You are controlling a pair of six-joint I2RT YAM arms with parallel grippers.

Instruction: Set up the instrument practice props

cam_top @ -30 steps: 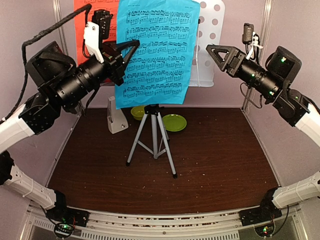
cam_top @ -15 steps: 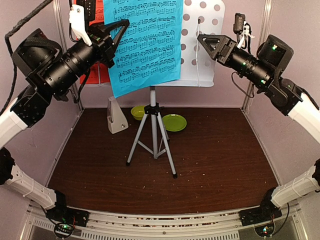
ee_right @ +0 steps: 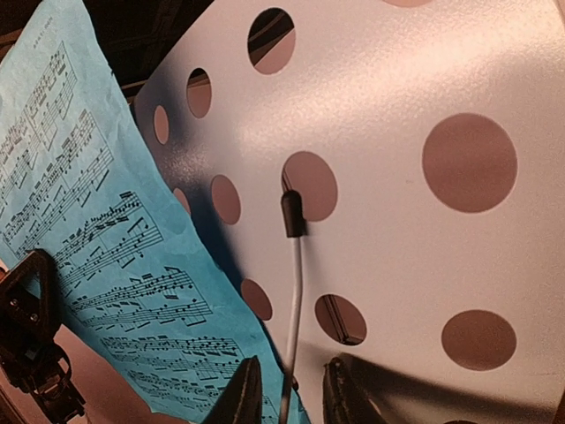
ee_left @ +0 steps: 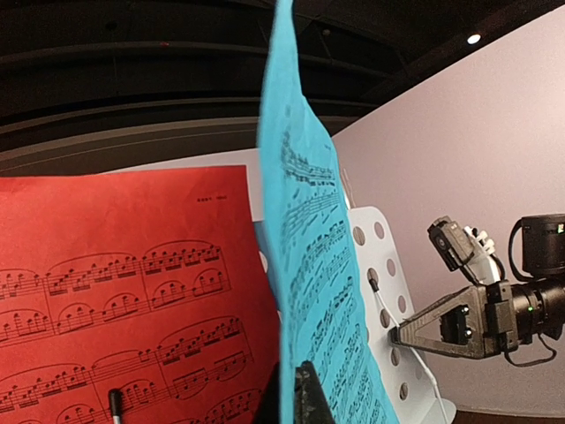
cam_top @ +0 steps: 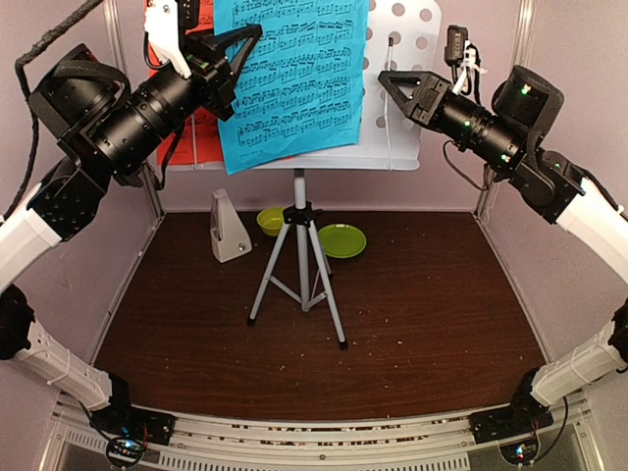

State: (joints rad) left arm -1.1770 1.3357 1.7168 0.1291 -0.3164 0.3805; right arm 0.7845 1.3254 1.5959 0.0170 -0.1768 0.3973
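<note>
Blue music sheet (cam_top: 292, 78) sits high at 12 o'clock over the desk (cam_top: 422, 324). It hangs skewed in front of the pale perforated stand panel (cam_top: 400, 108). We cannot tell whether its lower edge touches the panel's ledge.

Left end effector (cam_top: 245, 39) is clamped on the sheet's 9 o'clock edge. In the left wrist view the paper is seen edge-on, rising from between the fingers (ee_left: 305, 397).

Red music sheet (ee_left: 115, 283) lies flat against the panel at the blue sheet's 9 o'clock. From above it is largely hidden behind the left arm.

A thin white page-holder wire (ee_right: 297, 274) with a black tip stands on the panel at the blue sheet's 3 o'clock. Right end effector (cam_top: 385, 78) is at that wire. Its fingers (ee_right: 245, 393) stand a little apart with the wire running up between them, and we see no pinch.

The panel rides on the pole of the grey tripod (cam_top: 299, 265), whose legs are spread on the desk. The whitish metronome (cam_top: 228, 228) stands upright at the tripod's 10 o'clock. The lime-green bowl (cam_top: 270, 220) is at 11 o'clock and the lime-green plate (cam_top: 341, 240) at 2 o'clock.
</note>
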